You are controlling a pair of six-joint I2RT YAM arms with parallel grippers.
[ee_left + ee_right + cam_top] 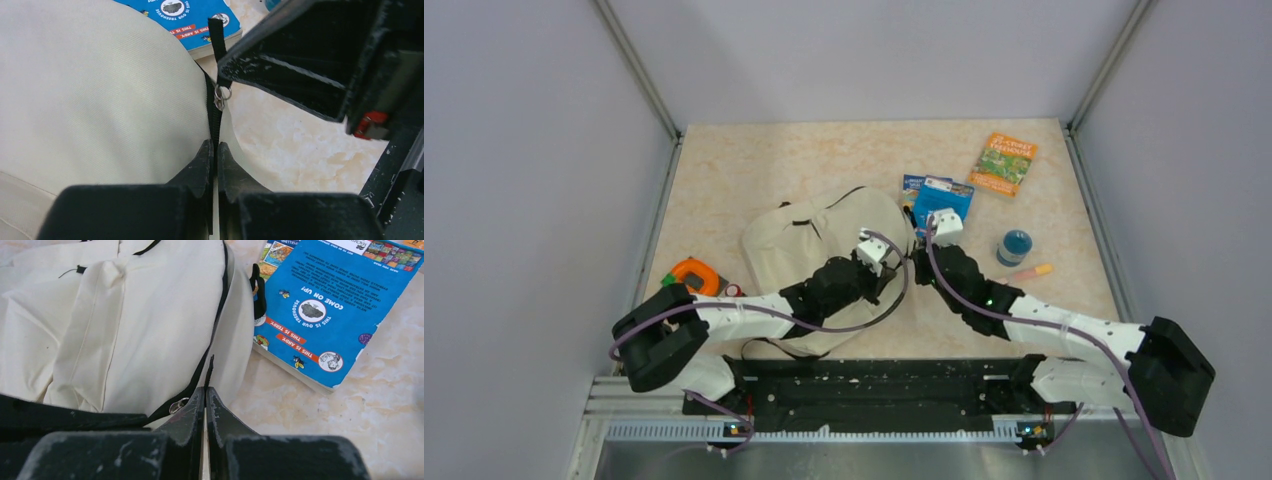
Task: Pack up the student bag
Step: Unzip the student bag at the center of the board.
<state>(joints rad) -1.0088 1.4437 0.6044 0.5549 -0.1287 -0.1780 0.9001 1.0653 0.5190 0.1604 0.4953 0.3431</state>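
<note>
The cream student bag [814, 245] lies in the middle of the table, zipped along its black zipper line. My left gripper [215, 148] is shut on the black zipper tape at the bag's [100, 100] right edge, just below the metal slider ring [220, 96]. My right gripper [205, 390] is shut on the black zipper pull strap [210, 367] of the bag [125, 315]. In the top view the left gripper [896, 268] and the right gripper [916, 256] meet at the bag's right side.
A blue book [942, 200] lies right of the bag, close to the grippers, and shows in both wrist views [185, 20] [320, 310]. An orange-green book [1004, 163], a blue jar [1014, 246] and a pink pen [1032, 272] lie further right. An orange object [694, 275] lies left of the bag.
</note>
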